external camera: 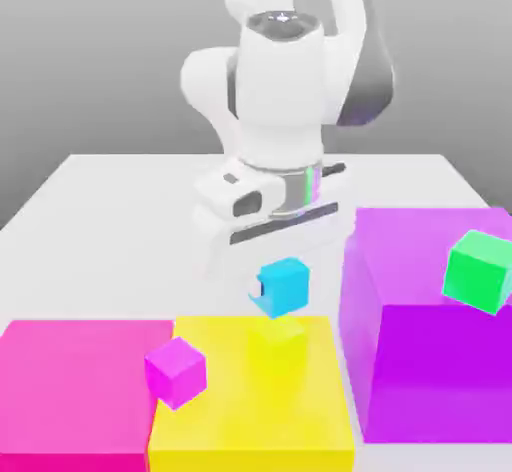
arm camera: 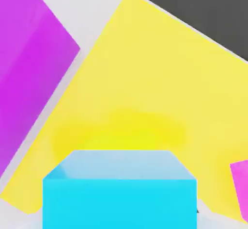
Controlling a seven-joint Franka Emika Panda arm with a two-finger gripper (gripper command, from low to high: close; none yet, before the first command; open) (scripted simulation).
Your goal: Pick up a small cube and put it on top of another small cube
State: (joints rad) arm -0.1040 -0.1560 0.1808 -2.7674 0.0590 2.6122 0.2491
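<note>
Pincer clamped on tilted cyan cube, above small yellow cube

Exterior view: faces the arm head-on from in front of the table, slightly raised, at middling range. Hand view: mounted just above the gripper, looking steeply down — very close. Shared ground — the cyan cube over the big flat yellow block.

cyan cube: lifted | yellow cube: directly beneath, apart
</note>
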